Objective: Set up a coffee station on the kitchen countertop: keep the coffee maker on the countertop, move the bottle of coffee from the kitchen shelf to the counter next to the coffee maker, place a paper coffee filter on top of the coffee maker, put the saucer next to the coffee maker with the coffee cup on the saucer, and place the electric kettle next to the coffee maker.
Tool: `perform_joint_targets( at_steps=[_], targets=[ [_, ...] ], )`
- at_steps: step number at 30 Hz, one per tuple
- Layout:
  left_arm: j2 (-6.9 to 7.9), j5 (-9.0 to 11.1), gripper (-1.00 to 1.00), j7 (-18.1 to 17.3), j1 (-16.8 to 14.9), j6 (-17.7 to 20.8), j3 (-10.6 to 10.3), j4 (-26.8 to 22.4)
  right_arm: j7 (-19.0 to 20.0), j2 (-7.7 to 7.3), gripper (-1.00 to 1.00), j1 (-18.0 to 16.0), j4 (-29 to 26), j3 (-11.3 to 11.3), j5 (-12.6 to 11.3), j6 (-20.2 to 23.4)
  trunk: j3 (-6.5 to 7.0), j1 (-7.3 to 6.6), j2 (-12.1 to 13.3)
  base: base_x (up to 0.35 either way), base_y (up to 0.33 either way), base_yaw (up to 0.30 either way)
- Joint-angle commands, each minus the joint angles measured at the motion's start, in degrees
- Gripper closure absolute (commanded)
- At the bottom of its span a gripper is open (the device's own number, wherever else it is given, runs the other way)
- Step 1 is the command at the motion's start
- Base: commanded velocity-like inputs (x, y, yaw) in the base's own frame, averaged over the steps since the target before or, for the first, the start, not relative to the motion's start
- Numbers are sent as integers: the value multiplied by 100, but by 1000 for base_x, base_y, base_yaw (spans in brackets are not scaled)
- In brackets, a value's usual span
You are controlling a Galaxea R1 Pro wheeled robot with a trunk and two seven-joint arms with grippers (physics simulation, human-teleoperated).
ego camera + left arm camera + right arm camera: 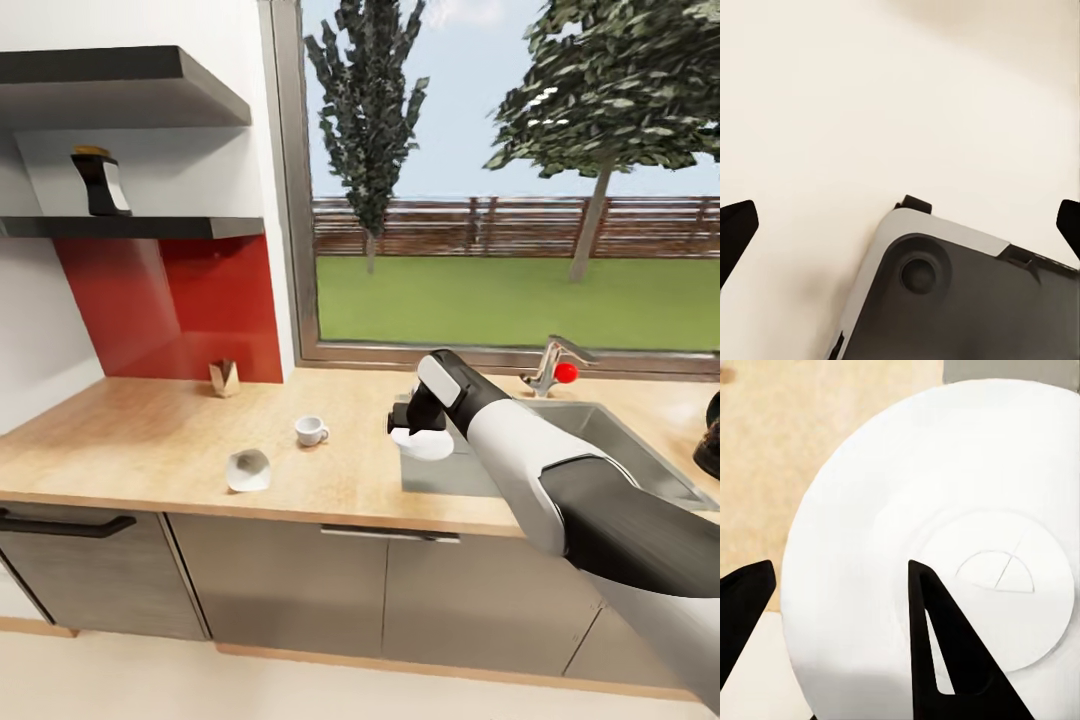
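R gripper [420, 432] pinches saucer [428, 443] beside sink [620, 440]; coffee cup [310, 430], bottle of coffee [100, 182] unplaced; L gripper [900, 225] spread.

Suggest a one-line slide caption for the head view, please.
Right gripper holds the saucer at the sink's edge; cup and filter wait on the countertop.

sink [640, 455], faucet [548, 368], window [510, 170]

Matt wood-grain countertop [150, 440], smooth white saucer [915, 510]
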Motion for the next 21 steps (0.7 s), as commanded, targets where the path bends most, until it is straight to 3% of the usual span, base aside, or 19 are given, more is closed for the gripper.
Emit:
perform_joint_targets(
  at_steps=[1,4,21],
  targets=[
    [0,11,-100,-8,-2,-19,7,1,-51,0,100,-5,-2,36,-59,11,17,-21,35,0,0,-226],
    [1,12,-100,-8,-2,-21,8,1,-51,0,100,-5,-1,36,-59,11,92,-87,156,0,0,-226],
    [1,12,-100,-8,-2,-67,10,1,-51,-22,100,-5,260,36,-59,11,215,-87,156,0,0,-216]
  ],
)
